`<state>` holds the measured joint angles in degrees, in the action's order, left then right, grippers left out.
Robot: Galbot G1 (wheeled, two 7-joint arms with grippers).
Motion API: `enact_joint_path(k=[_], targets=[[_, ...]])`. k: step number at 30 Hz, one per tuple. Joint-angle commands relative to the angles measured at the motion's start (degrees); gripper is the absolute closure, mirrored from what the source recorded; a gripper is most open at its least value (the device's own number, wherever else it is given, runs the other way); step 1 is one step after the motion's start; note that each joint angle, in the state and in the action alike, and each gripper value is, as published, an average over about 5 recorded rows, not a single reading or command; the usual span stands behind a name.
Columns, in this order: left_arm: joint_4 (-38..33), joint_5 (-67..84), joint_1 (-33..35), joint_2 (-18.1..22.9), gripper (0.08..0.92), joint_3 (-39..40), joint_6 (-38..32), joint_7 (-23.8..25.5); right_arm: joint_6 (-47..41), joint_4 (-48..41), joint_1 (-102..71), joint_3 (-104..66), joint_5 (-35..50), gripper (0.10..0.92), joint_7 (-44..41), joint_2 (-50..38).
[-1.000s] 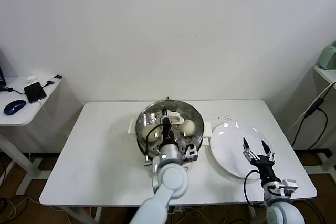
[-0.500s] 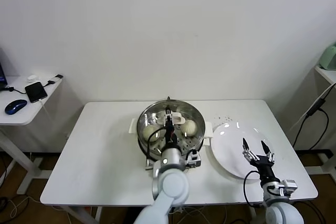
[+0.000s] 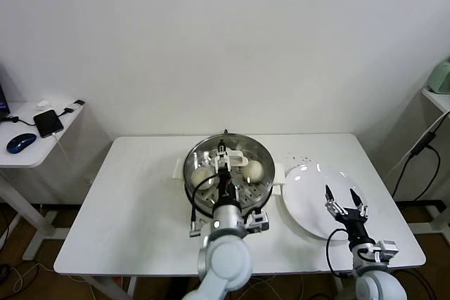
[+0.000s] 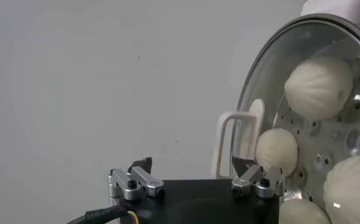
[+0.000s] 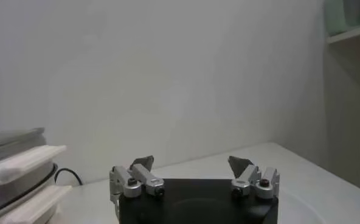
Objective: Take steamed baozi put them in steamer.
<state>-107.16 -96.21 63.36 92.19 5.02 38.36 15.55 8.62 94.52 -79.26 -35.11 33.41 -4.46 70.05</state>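
The left arm rises from the near counter edge, its left hand [image 3: 226, 161] standing over the round shiny stainless-steel steamer [image 3: 200, 187] with fingers spread wide and the lid's handle between them. The right arm is parked at the near right, its right hand [image 3: 344, 199] upright over the flat white plate [image 3: 309, 177], fingers likewise spread wide but empty.

In the head view, two smooth cream-white steamed baozi [image 3: 202, 175] lie on the perforated tray, one on each side of the left hand; the arm hides the rest of the tray. The left wrist view shows four buns inside the steamer's rim, plus the cream-white lid handle [image 4: 236, 143].

The right wrist view shows the steamer's cream-white handles [image 5: 23, 164] and the white counter [image 5: 301, 170].
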Motion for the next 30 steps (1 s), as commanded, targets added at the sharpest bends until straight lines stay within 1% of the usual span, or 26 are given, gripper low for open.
enact_joint_path(k=[1,7,10,12,16,19,22,24,26,30], targets=[[-4.78,-0.48,2.83,1.78,0.177,-0.7,-0.3,0.6,0.04,-0.14,0.2,0.18,-0.04,0.203,0.0,0.1],[-6.55,-1.03,5.44,1.68,0.177,-3.71,-0.87,-0.22,-0.05,-0.21,0.21,0.36,0.01,0.203,-0.15,0.15],[-7.27,1.75,6.05,0.59,0.177,-7.56,-2.36,-2.0,-0.29,0.07,-0.07,0.42,0.02,0.203,-0.44,0.3],[-7.77,6.72,6.13,-0.29,0.177,-10.84,-4.52,-4.2,-0.27,0.04,-0.25,0.47,-0.12,0.203,-0.89,0.46],[-10.02,24.46,6.42,-2.46,0.177,-19.4,-10.43,-9.61,0.48,-0.27,-0.5,0.41,-0.91,0.203,-2.13,1.29],[-11.82,39.76,7.75,-4.31,0.177,-26.55,-16.59,-13.46,0.94,0.51,-1.08,-0.03,-1.0,0.203,-3.62,1.89],[-12.25,53.67,10.18,-4.28,0.177,-33.78,-23.87,-16.4,1.78,1.26,-1.9,-0.61,-1.6,0.203,-6.2,1.95],[-12.0,62.73,12.5,-3.3,0.177,-38.93,-28.74,-16.49,1.48,2.42,-3.11,-0.83,-2.67,0.203,-6.97,1.73],[-11.65,71.93,14.98,-2.87,0.177,-42.62,-31.55,-15.51,0.35,4.06,-4.5,-1.13,-3.76,0.203,-7.2,1.97],[-9.41,89.58,19.75,-3.38,0.177,-47.13,-36.32,-11.4,-2.44,5.75,-6.41,-2.37,-6.26,0.203,-8.47,3.64]])
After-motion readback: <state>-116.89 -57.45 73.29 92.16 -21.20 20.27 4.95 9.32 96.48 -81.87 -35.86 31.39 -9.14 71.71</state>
